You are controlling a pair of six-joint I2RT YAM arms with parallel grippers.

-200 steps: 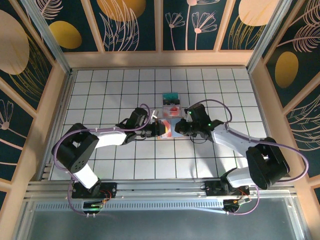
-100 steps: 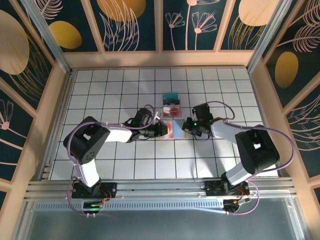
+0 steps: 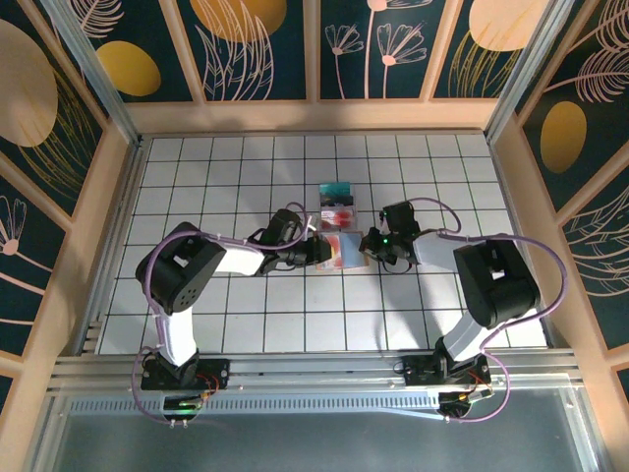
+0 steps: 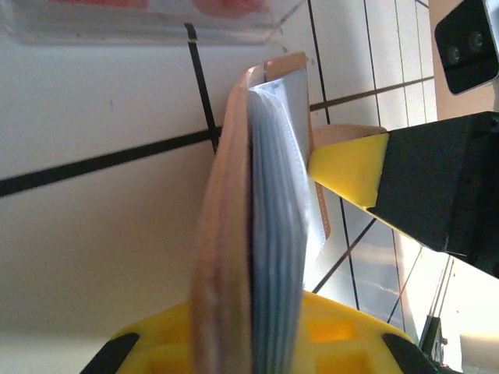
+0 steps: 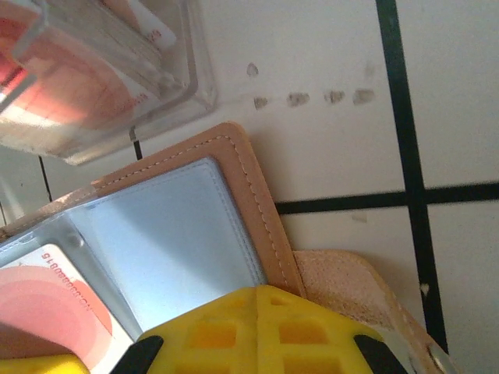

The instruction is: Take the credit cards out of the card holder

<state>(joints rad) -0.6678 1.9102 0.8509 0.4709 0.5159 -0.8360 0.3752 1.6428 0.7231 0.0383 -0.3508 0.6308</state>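
Observation:
The tan card holder (image 3: 346,252) lies open in the middle of the tiled floor, blue-grey inner face (image 5: 179,234) up. My left gripper (image 3: 319,253) is shut on its left side; in the left wrist view the card holder (image 4: 234,234) stands edge-on between my yellow fingers (image 4: 335,327). My right gripper (image 3: 370,243) is shut, its joined fingertips (image 5: 257,300) over the holder's right edge beside the side tab (image 5: 351,288). A pink-and-white credit card (image 5: 43,312) sits in the holder's pocket. Just behind the holder lie a teal card (image 3: 337,190) and a white card with a red spot (image 3: 337,211).
The loose cards rest in a clear shallow tray (image 5: 195,86) just beyond the holder. Wooden walls (image 3: 113,197) fence the white tiled floor (image 3: 216,177) on three sides. Both arms' cables loop over the middle tiles.
Both arms have folded in closer to the centre. The right gripper has come onto the holder's right edge, and the holder now lies flatter and slightly further right.

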